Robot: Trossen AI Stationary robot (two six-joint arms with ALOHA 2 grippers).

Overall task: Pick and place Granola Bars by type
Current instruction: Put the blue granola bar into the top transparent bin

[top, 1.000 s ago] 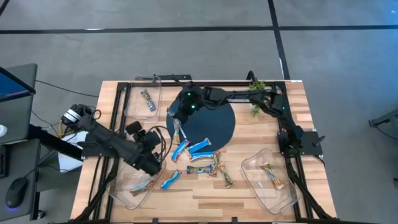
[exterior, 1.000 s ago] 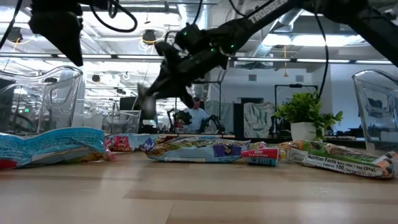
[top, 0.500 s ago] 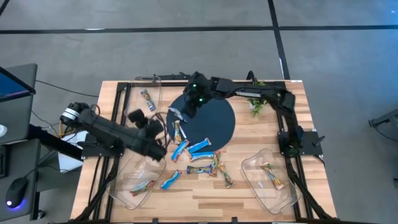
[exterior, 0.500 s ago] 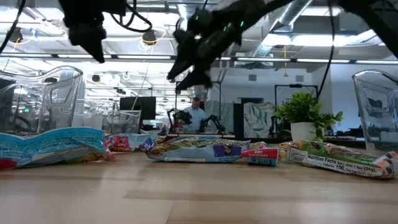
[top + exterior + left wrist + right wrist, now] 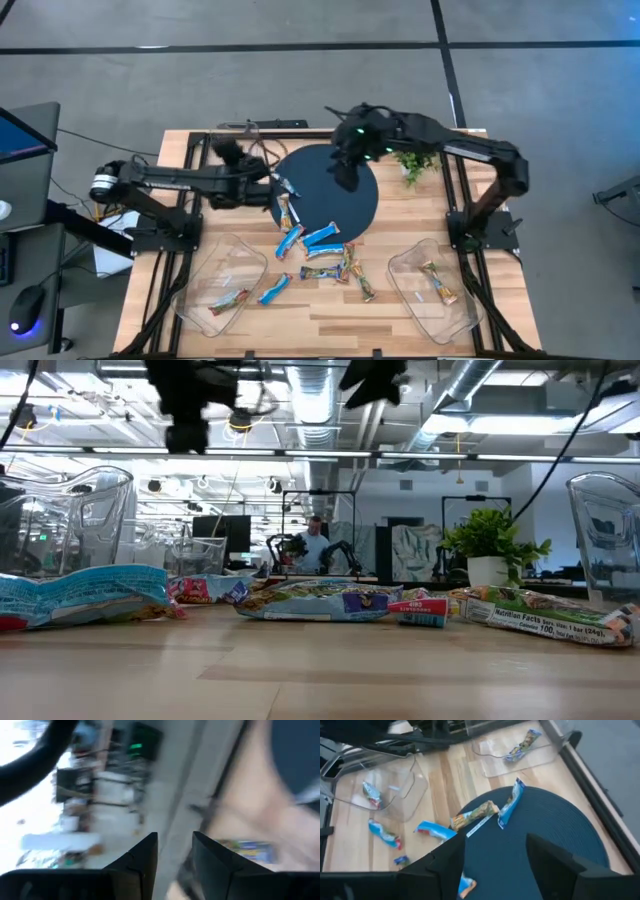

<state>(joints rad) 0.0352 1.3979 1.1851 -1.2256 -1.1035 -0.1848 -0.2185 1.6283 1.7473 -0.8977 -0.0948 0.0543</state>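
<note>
Several granola bars [image 5: 320,250], blue and multicoloured, lie on the wood just near of the dark round mat [image 5: 345,205]. One blue bar [image 5: 512,802] and a tan one [image 5: 475,815] rest on the mat's left edge. My right gripper [image 5: 495,855] hangs open high over the mat [image 5: 345,172], with nothing between its fingers. My left gripper [image 5: 268,180] reaches in from the left, beside the mat's left edge. Its fingers [image 5: 145,855] stand slightly apart with nothing showing between them.
Clear trays stand at the far left [image 5: 215,165], near left [image 5: 215,290] and near right [image 5: 430,290], each with a bar or two inside. A thin white stick [image 5: 480,826] lies on the mat. A small plant [image 5: 410,165] is at the far right.
My right gripper has let go of the blue bar, which now lies on the mat's left edge. That gripper has risen steeply and drawn toward the table's right edge. My left gripper has swung from the near-left tray toward the far edge, turning as it went.
</note>
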